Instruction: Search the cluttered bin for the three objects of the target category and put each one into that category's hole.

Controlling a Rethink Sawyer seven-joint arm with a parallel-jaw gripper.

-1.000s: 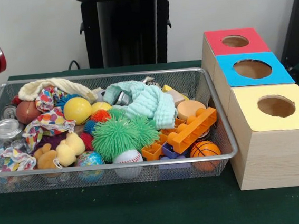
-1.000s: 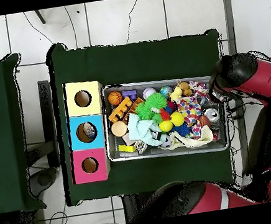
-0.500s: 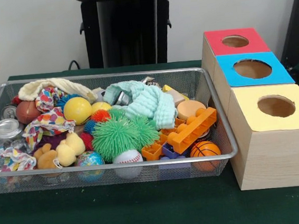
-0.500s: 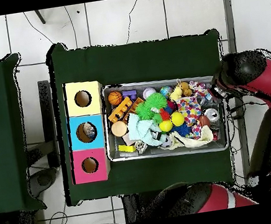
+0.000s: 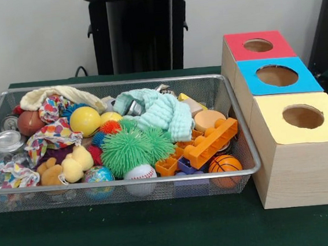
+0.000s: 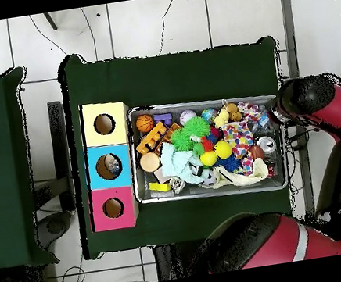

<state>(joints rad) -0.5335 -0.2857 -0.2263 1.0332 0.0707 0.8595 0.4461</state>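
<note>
**Full bin, arm out at its end**

Front view: a wire bin (image 5: 232, 102) is sitting on the green table (image 5: 163, 239), packed with toys. A green spiky ball (image 5: 132, 147) is lying mid-bin, a baseball (image 5: 140, 172) and a small basketball (image 5: 224, 163) are resting against the bin's front rim, and an orange block (image 5: 211, 142) is leaning beside them. Three boxes are standing just off the bin's end: red (image 5: 258, 45), blue (image 5: 277, 75), yellow (image 5: 303, 116), each showing a round hole.

Overhead view: the arm (image 6: 310, 99) is hanging past the bin's opposite end. Its gripper is hidden; I cannot tell the jaws' state.
</note>
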